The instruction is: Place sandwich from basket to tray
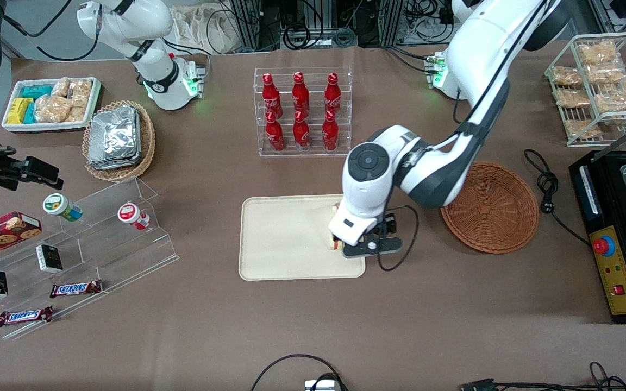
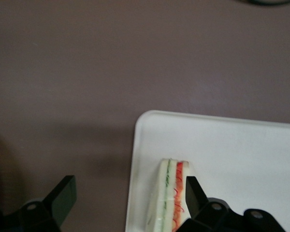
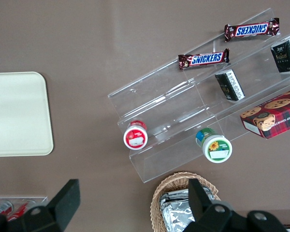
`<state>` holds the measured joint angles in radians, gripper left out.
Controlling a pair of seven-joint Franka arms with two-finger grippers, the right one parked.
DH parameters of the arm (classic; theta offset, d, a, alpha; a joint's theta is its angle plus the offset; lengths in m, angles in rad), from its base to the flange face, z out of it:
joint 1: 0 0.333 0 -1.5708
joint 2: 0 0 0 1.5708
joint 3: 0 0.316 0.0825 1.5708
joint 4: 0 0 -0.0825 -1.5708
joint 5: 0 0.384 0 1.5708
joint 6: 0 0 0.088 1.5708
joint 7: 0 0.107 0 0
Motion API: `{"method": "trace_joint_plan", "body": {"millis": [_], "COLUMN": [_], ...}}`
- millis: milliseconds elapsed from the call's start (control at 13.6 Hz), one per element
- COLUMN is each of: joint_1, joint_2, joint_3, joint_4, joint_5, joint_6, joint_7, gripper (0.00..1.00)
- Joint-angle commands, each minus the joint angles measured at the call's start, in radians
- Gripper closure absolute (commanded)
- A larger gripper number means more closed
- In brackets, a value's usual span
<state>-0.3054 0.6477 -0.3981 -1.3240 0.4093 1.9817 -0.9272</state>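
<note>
Sandwich (image 2: pixel 170 198) is seen resting on the tray (image 1: pixel 280 239) near its corner, the basket (image 1: pixel 489 209) is emptied, and the gripper (image 2: pixel 128 200) is spread wide well above it, so only withdrawal is judged left

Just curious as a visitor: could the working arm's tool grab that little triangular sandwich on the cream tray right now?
No. The tool is open but too high above the small triangular sandwich on the cream-beige tray's edge, nothing between them.
</note>
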Motion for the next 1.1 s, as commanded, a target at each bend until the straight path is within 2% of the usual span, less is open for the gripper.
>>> {"method": "trace_joint_plan", "body": {"millis": [0,221,589,810,1031], "joint_1": [0.050,0.138,0.253,0.316,0.360], "joint_2": [-0.051,-0.132,-0.227,-0.266,-0.299], "joint_3": [0.021,0.021,0.021,0.021,0.022], "joint_4": [0.017,0.016,0.016,0.014,0.006], "joint_5": [-0.010,-0.078,-0.142,-0.208,-0.216], "joint_6": [-0.035,-0.096,-0.210,-0.256,-0.326], "joint_7": [-0.025,-0.005,0.112,0.232,0.374], "gripper": [0.00,0.00,0.00,0.00,0.00]}}
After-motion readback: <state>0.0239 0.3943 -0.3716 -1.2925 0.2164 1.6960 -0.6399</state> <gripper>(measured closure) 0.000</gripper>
